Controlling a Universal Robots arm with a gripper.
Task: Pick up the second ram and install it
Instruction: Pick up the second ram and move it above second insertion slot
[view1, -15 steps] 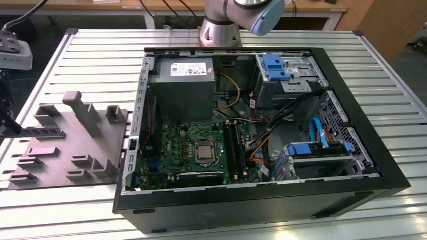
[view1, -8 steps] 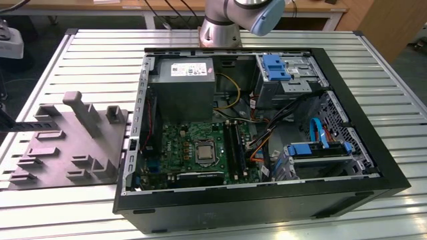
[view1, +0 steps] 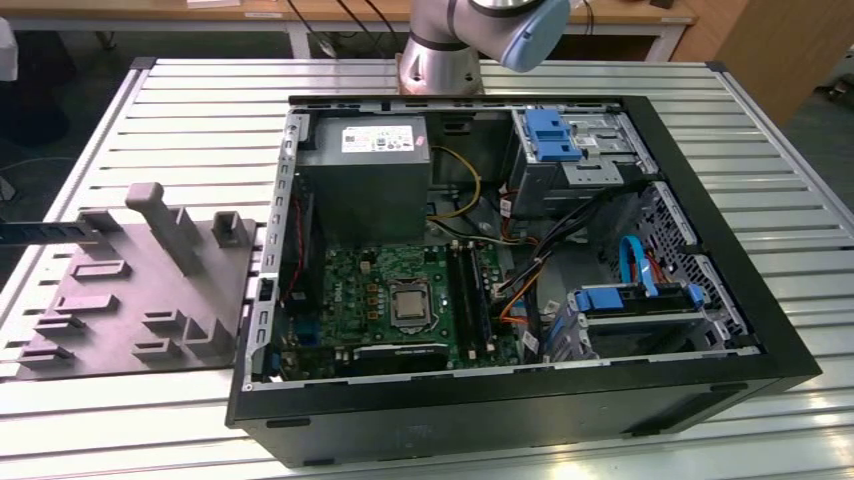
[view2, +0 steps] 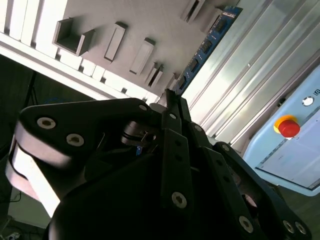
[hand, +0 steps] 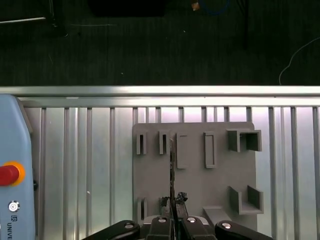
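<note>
The second ram (view2: 207, 42) is a long blue-green stick with black chips, and it runs out from between the black fingers of my gripper (view2: 170, 97), which is shut on one end of it. In the first wrist view the second ram (hand: 171, 170) shows edge-on as a thin dark line above the grey fixture tray (hand: 220, 170), with my gripper (hand: 172, 216) shut on it. In the exterior view the second ram (view1: 47, 232) lies level over the tray (view1: 120, 300) at the exterior view's left edge, beside the upright blocks. I cannot tell whether it touches them.
The open computer case (view1: 694, 370) stands to the exterior view's right of the tray, with the grey power supply (view1: 363, 170), the motherboard (view1: 380, 290) and the long black memory slots (view1: 467, 290) inside. A pendant with a red stop button (hand: 7, 174) lies on the ribbed table (view1: 200, 120).
</note>
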